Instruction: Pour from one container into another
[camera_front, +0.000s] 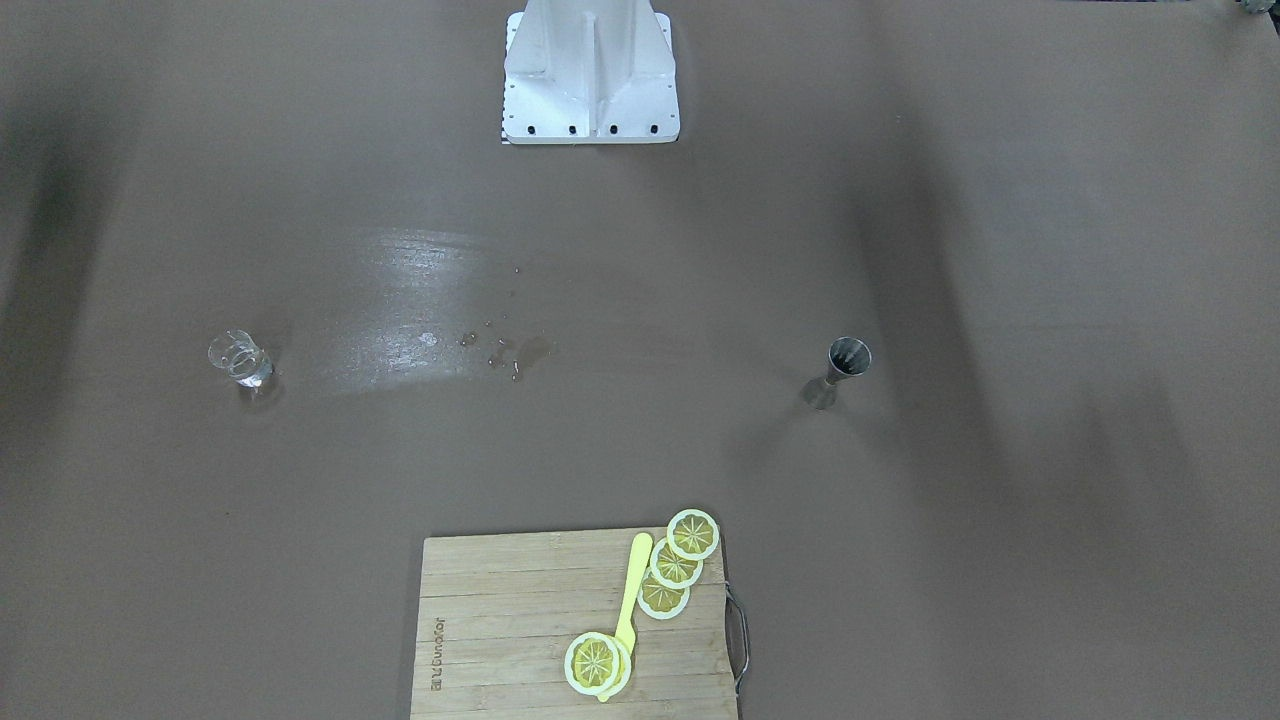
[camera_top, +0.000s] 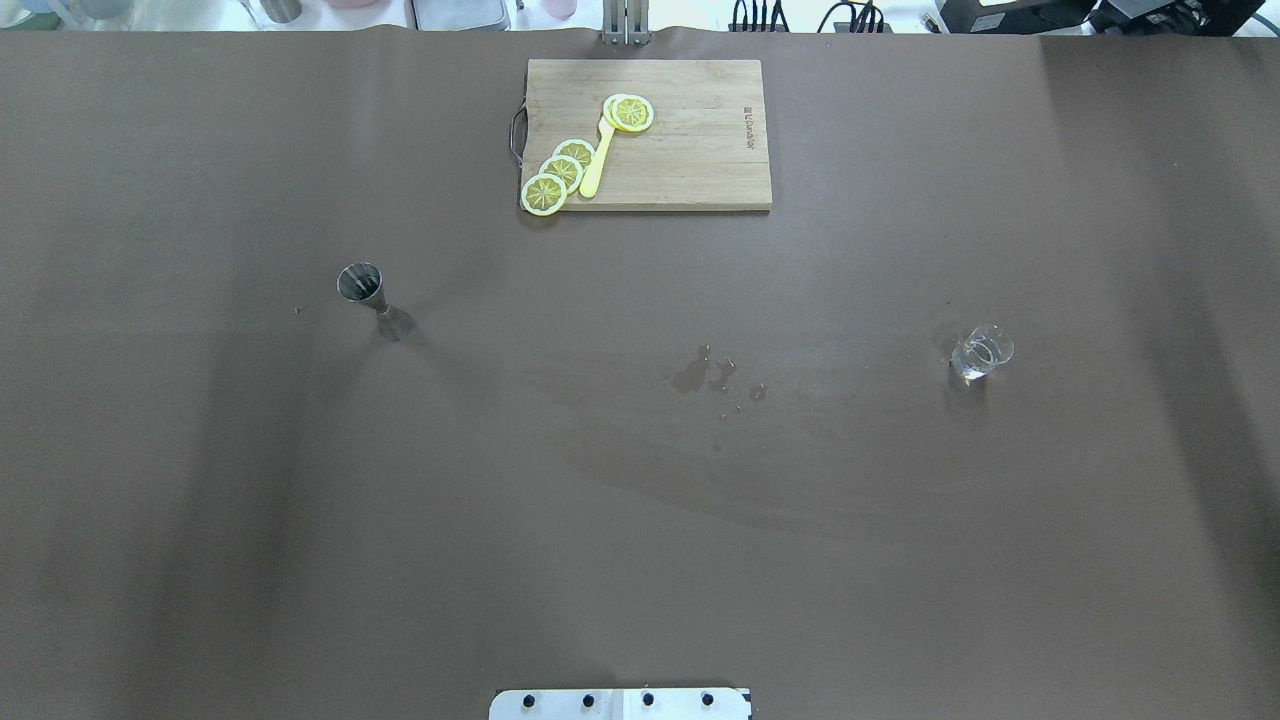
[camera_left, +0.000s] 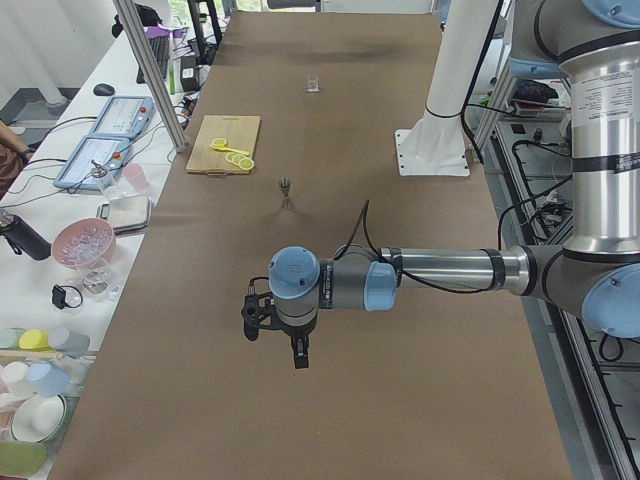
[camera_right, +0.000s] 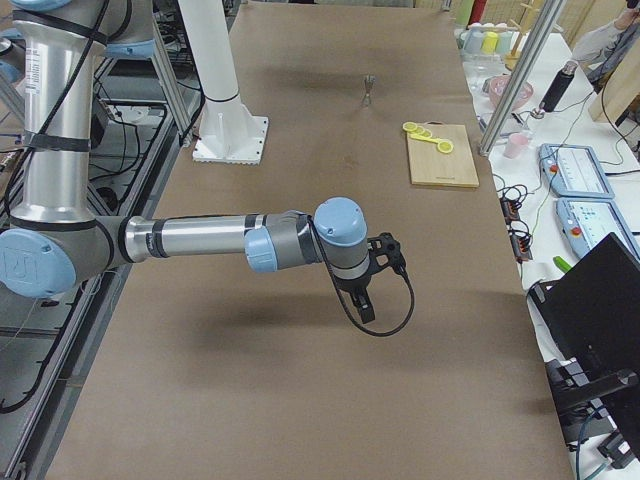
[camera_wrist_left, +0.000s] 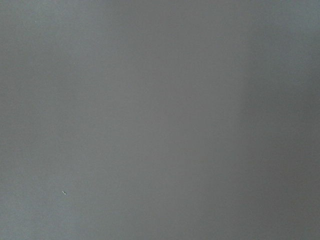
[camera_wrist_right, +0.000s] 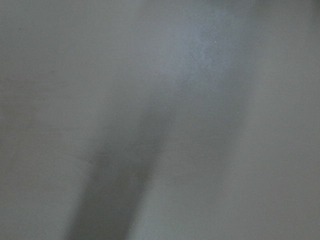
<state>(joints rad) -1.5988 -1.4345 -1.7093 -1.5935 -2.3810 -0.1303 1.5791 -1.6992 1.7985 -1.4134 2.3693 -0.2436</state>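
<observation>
The metal jigger (camera_top: 362, 285), on the robot's left, looks light, stiff and slick; its narrow waist is the likely hold. The small glass (camera_top: 981, 351), far right, seems to hold clear liquid: fragile, slippery, best gripped mid-wall. The left gripper (camera_left: 254, 314) and right gripper (camera_right: 388, 250) hang well apart from these 2; I cannot tell how wide either stands.
</observation>
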